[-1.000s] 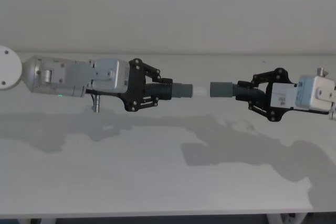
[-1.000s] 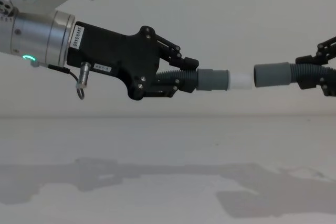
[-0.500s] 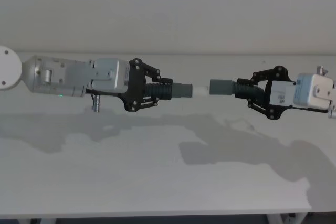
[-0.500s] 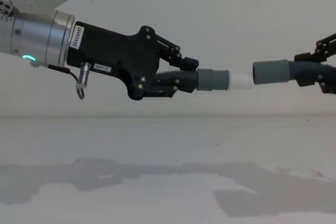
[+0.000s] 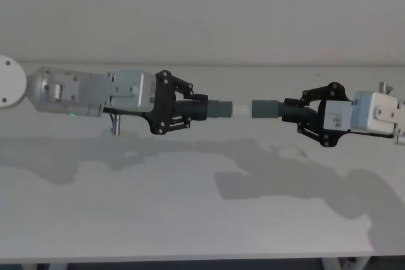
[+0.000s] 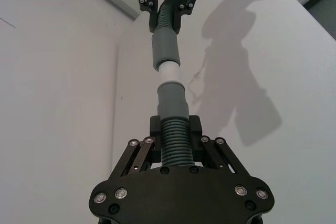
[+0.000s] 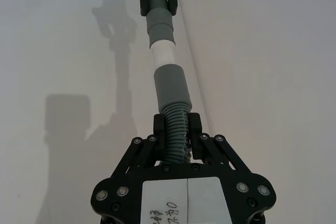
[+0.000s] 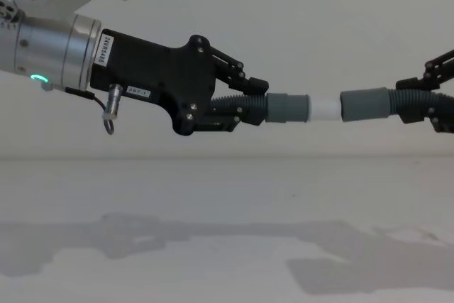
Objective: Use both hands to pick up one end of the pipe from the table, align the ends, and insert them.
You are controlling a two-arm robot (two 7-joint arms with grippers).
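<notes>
Two dark ribbed pipe pieces hang in the air above the table [image 5: 190, 213], cuffs facing each other. My left piece [image 8: 273, 108] ends in a grey cuff with a white tip [image 8: 325, 109], which just meets the socket cuff [image 8: 365, 105] of my right piece. My left gripper [image 8: 237, 103] is clamped round its ribbed hose; my right gripper [image 5: 302, 115] likewise grips its own. Plain pale wall behind

Lighting even, moderately bright, from overhead. Soft grey shadows of both arms fall on the white table [image 5: 190, 219] toward its near edge. No glare. Focus sharp throughout; no visible edge distortion.
</notes>
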